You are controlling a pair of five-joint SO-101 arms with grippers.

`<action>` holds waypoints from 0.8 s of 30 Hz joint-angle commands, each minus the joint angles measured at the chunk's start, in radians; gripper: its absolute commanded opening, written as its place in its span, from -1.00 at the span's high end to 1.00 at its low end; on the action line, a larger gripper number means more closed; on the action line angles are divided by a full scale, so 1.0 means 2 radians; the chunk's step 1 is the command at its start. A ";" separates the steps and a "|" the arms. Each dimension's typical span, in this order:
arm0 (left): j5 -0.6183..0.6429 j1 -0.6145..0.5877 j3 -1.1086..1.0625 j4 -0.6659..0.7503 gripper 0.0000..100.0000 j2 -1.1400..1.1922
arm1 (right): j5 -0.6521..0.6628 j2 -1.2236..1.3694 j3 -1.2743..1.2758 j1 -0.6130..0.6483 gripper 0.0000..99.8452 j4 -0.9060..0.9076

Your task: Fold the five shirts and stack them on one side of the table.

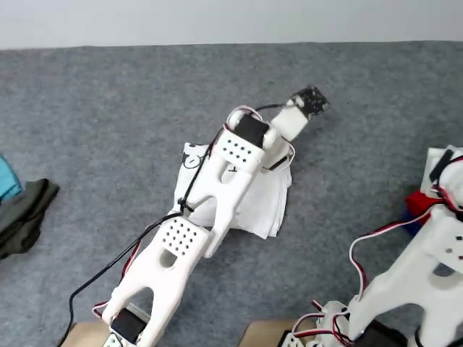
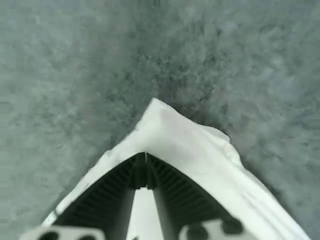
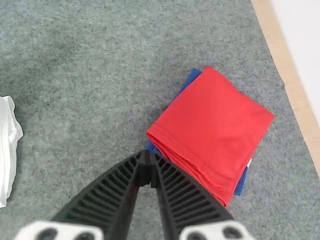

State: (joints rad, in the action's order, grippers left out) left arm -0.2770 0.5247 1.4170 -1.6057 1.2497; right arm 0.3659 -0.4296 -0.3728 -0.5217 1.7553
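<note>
A white shirt point(image 1: 253, 202) lies partly folded at the table's middle, under my left arm. My left gripper point(image 2: 145, 159) is shut and empty over a corner of that white shirt point(image 2: 190, 145), and the cloth bulges out past the fingertips over the grey mat. At the right edge a folded red shirt point(image 3: 212, 130) lies on a folded blue shirt point(image 3: 192, 77); both show beside my right arm point(image 1: 427, 253) as the red shirt point(image 1: 418, 204) and the blue shirt point(image 1: 411, 225). My right gripper point(image 3: 146, 161) hovers shut and empty just beside the red shirt's edge.
A dark shirt point(image 1: 25, 213) and a teal one point(image 1: 7, 177) lie bunched at the left edge. The grey mat point(image 1: 108, 108) covers the table. A wooden table edge point(image 3: 287, 70) runs close behind the red and blue stack.
</note>
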 commanded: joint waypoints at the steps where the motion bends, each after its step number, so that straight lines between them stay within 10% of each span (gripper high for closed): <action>1: -0.001 0.007 0.016 0.031 0.99 0.013 | 0.003 -0.020 -0.002 -0.005 0.98 0.021; 13: 0.000 0.006 0.133 -0.075 0.99 -0.021 | 0.002 -0.020 -0.002 -0.003 0.98 0.021; 24: 0.001 0.008 -0.062 -0.077 0.99 -0.186 | 0.004 -0.026 -0.002 -0.006 0.98 0.021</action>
State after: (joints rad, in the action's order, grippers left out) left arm -0.2770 0.5247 1.4507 -1.7300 1.0579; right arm 0.3659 -0.4296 -0.3728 -0.5217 1.7568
